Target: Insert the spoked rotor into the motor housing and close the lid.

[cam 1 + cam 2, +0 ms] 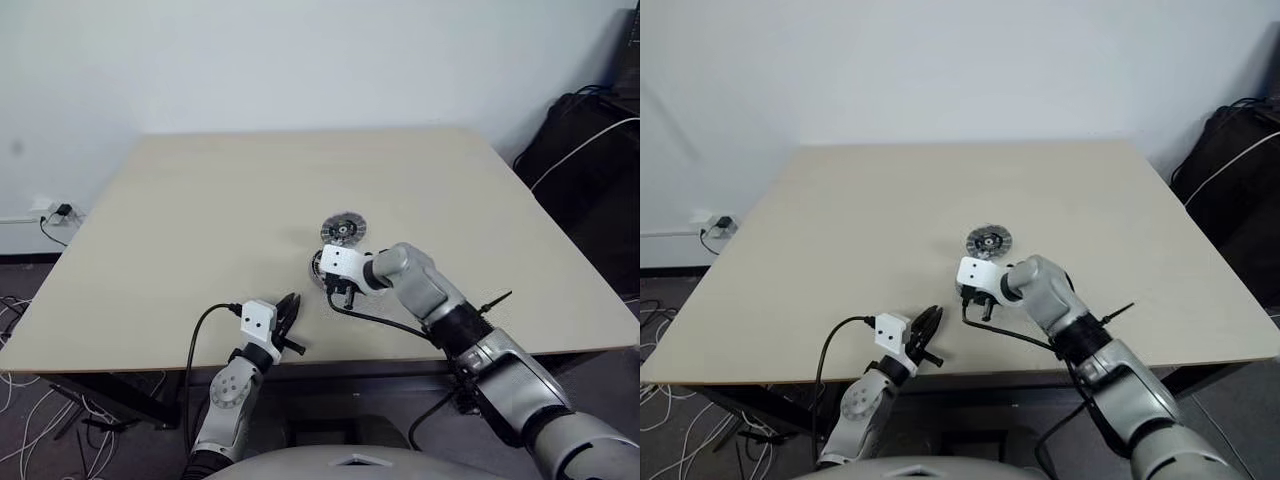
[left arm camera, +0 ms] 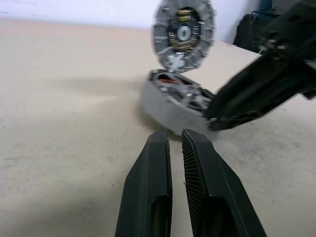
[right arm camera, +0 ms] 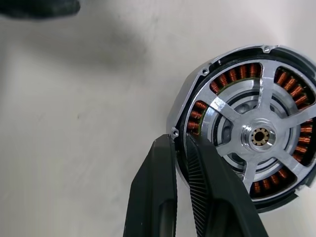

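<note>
Taking the round silver motor housing [image 3: 242, 133] on the beige table [image 1: 200, 210] as landmark, and reading from the left. The left hand [image 1: 289, 318] hangs at the near table edge, to the near left of the housing and apart from it. Its two black fingers [image 2: 148, 182] are pressed together on nothing; it seems parked out of the way.

At the housing, the right hand [image 3: 180, 143] reaches down from the near right. Its fingers are nearly together and pinch the housing's near rim, one finger outside the wall, the other inside. This probably steadies or shifts the body. The silver spoked rotor [image 3: 259, 136] already sits inside the housing, ringed by copper windings, so insertion looks done.

At the housing's far edge, slightly to the right, the round grey lid [image 1: 343, 229] stands tilted open, ribbed inner face showing. It is not yet on, so closing remains.
</note>
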{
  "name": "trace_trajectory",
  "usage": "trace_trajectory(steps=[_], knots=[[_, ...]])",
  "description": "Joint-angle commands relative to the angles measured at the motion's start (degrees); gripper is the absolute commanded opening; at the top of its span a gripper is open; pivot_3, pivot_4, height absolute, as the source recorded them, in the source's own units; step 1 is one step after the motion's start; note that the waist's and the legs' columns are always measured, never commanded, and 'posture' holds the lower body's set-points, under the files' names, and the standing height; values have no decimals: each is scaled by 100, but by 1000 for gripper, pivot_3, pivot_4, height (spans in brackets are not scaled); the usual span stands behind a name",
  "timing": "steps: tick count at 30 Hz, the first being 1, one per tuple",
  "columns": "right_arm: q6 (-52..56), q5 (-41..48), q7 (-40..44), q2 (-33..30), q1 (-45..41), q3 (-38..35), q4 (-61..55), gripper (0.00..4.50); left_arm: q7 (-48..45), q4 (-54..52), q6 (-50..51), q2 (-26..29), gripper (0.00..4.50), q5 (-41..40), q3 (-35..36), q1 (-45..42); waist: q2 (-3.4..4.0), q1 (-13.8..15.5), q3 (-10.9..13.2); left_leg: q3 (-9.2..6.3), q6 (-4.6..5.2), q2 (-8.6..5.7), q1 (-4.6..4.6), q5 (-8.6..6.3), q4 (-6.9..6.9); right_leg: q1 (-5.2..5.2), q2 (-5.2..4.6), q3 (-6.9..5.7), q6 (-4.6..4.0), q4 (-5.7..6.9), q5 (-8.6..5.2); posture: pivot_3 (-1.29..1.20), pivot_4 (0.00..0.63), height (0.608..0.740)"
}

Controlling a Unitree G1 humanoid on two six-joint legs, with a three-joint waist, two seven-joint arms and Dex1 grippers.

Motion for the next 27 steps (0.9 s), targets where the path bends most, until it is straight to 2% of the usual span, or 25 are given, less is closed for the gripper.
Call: trace_trajectory(steps=[1,9,17,20,25,27], knots=[[548,186,-71,-195,237,-411,-1180,78,-70,-101,5,-33,503,-32,-30,-64,0,15,0,0,0,0,-10,0,3,0,-1,0,0,2,0,0,0,740],[1924,683,-327,-397,1017,-774,-2790,13,-158,-74,76,-30,503,-39,-39,-88,-6,21,3,-2,-1,2,-35,0,14,-5,-3,-1,6,2,-3,0,0,740],[2991,1105,-1303,258,1227,-1004,-3042,13,-208,-51,115,-26,503,-45,-48,-127,-12,24,3,-13,-14,2,-30,-3,31,-1,-5,-23,35,0,-12,0,0,740],[2768,1180,-1491,300,1198,-875,-3024,13,-222,-49,124,-22,503,-41,-41,-135,-11,25,2,-14,-16,2,-30,-2,31,-3,-4,-25,34,1,-12,0,0,740],[1819,1025,-1156,-530,935,-122,-2832,13,-230,-46,145,-12,503,-45,-11,-141,-11,21,2,-14,-10,-5,-30,-2,33,-3,-11,-32,38,-7,-10,0,0,740],[1450,918,-962,-880,753,182,-2681,407,-225,-41,151,-17,503,-50,-4,-141,-11,20,3,-17,-4,-4,-29,2,34,0,-11,-37,39,-10,-10,0,0,740]])
